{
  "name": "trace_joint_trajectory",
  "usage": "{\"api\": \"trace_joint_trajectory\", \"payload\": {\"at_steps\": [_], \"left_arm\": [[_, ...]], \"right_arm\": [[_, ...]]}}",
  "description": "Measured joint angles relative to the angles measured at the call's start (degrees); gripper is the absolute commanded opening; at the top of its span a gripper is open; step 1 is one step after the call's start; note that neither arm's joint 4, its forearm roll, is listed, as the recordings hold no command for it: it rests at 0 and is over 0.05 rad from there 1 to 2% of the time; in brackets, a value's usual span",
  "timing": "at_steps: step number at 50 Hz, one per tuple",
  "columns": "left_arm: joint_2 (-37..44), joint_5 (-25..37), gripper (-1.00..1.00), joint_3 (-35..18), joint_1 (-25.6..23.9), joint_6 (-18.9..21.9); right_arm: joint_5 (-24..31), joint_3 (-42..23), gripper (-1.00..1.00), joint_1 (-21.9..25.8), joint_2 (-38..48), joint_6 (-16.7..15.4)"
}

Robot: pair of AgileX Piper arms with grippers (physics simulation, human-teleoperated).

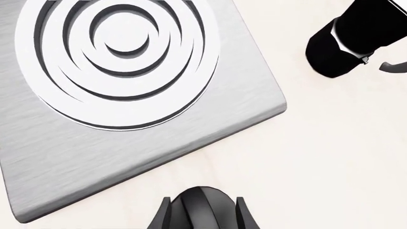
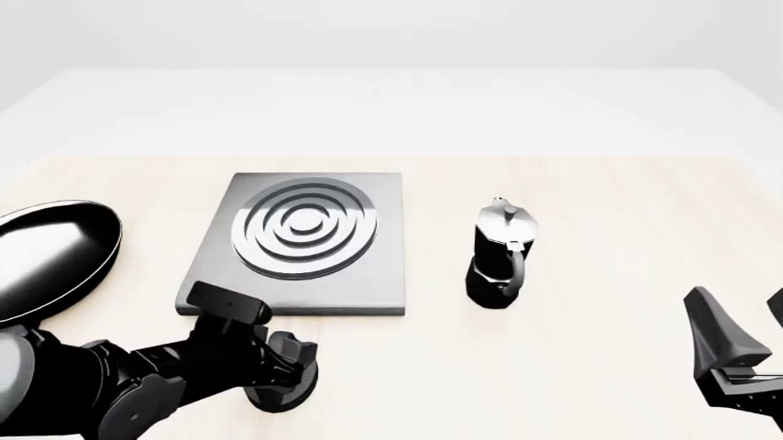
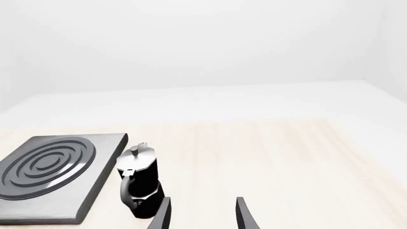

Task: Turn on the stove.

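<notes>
Left gripper (image 2: 293, 367) open around knob (image 1: 205, 207), just in front of stove (image 2: 300, 243), near edge. Right gripper (image 3: 202, 214) open, idle, to the right of moka pot (image 2: 500, 252). Grasp not yet made; closing and turning look left to do.

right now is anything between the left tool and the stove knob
Nothing visible. In the left wrist view the left tool has a finger on either side of the knob. The front view shows the moka pot and frying pan well off to the sides, beside the stove.
</notes>
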Motion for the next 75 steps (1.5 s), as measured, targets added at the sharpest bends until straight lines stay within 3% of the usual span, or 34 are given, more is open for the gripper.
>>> {"api": "trace_joint_trajectory", "payload": {"at_steps": [38,54,75], "left_arm": [[-4.04,0.39,1.0,0.44,5.45,-2.5],[-5.34,0.56,1.0,1.56,9.53,1.84],[-9.96,3.19,1.0,3.01,12.47,4.5]], "right_arm": [[-1.5,-0.03,1.0,0.31,2.21,-0.67],[-0.54,0.0,1.0,0.24,0.96,-0.87],[-0.15,0.0,1.0,0.19,0.36,-1.16]]}}
